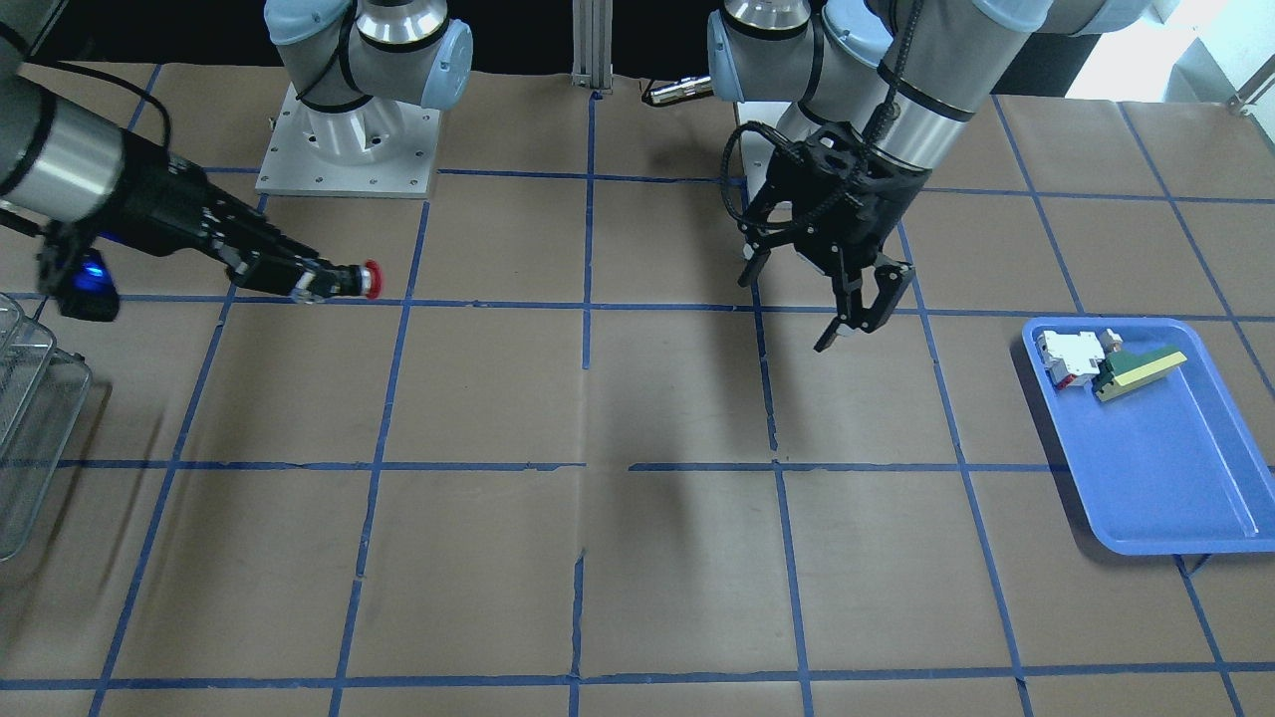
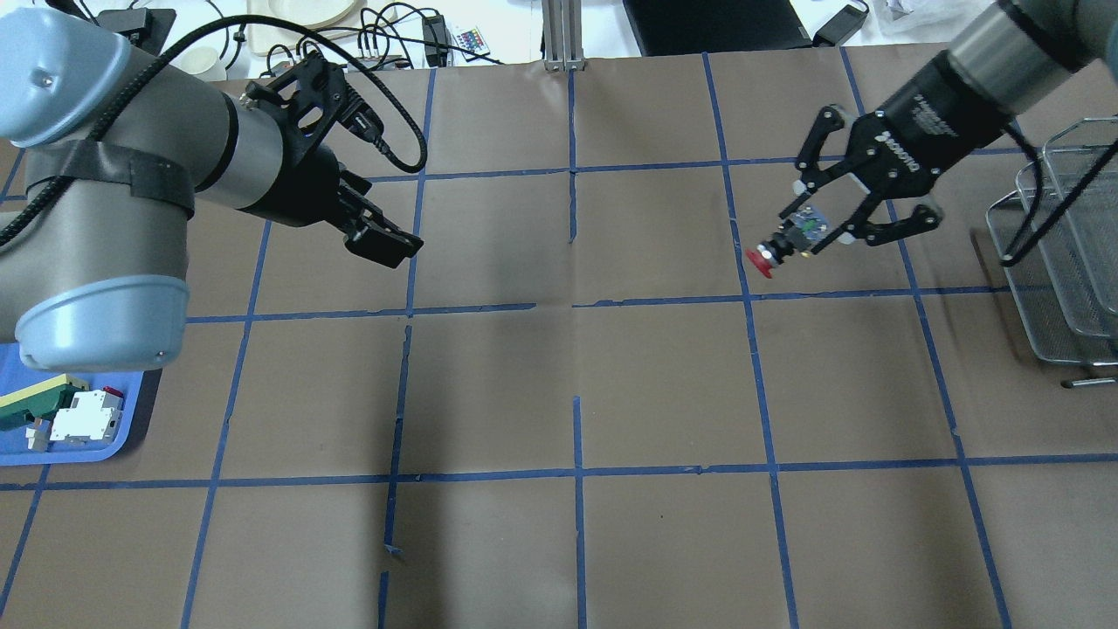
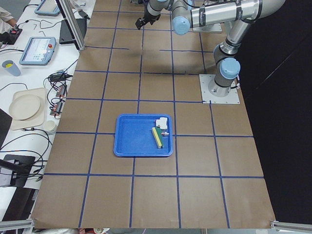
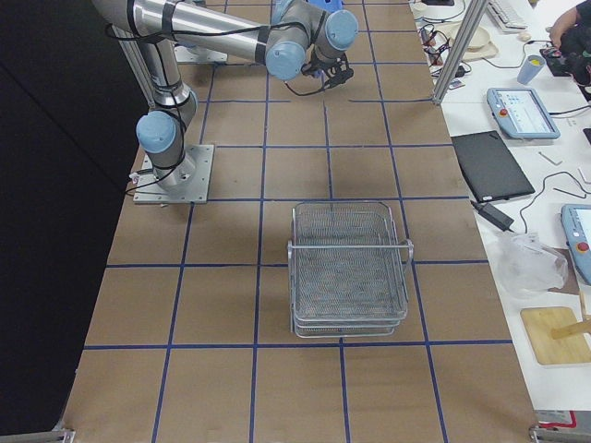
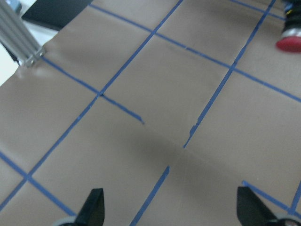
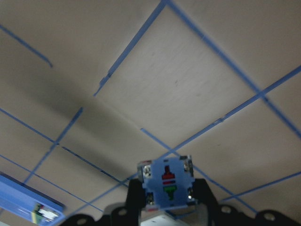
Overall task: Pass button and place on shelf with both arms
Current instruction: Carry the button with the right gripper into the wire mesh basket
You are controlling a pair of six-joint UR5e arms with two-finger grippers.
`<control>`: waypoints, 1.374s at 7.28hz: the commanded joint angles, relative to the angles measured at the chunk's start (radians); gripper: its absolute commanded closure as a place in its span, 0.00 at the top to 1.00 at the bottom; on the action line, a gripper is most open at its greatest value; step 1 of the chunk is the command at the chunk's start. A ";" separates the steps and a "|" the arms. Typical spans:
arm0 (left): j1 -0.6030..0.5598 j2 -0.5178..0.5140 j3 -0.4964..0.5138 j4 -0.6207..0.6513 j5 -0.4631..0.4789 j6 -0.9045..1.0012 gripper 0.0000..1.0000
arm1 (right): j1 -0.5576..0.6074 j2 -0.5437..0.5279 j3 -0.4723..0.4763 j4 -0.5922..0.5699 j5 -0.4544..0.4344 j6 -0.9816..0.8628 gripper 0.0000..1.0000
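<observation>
Overhead exterior is showing my right gripper (image 2: 808, 234) clamping the button (image 2: 767, 258), I'd guess for the shelf (image 2: 1057, 306), while my left gripper (image 2: 376, 227) is hanging open, empty.

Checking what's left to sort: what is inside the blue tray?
A white-and-red block and a green-and-yellow wedge lie close together in one corner; the rest of the blue tray is bare. The tray floor under them is covered.
</observation>
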 commanded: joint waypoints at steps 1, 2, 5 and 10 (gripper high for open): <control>0.058 -0.021 0.085 -0.132 0.113 -0.131 1.00 | -0.151 0.030 -0.134 0.129 -0.321 -0.389 0.00; 0.058 -0.053 0.155 -0.198 0.232 -0.215 0.99 | -0.193 0.039 -0.170 0.123 -0.435 -0.524 0.00; 0.049 -0.125 0.385 -0.431 0.285 -0.477 0.99 | -0.245 0.221 -0.338 0.018 -0.570 -0.740 0.00; 0.043 -0.147 0.441 -0.554 0.360 -0.657 0.99 | -0.290 0.398 -0.402 -0.145 -0.593 -0.849 0.04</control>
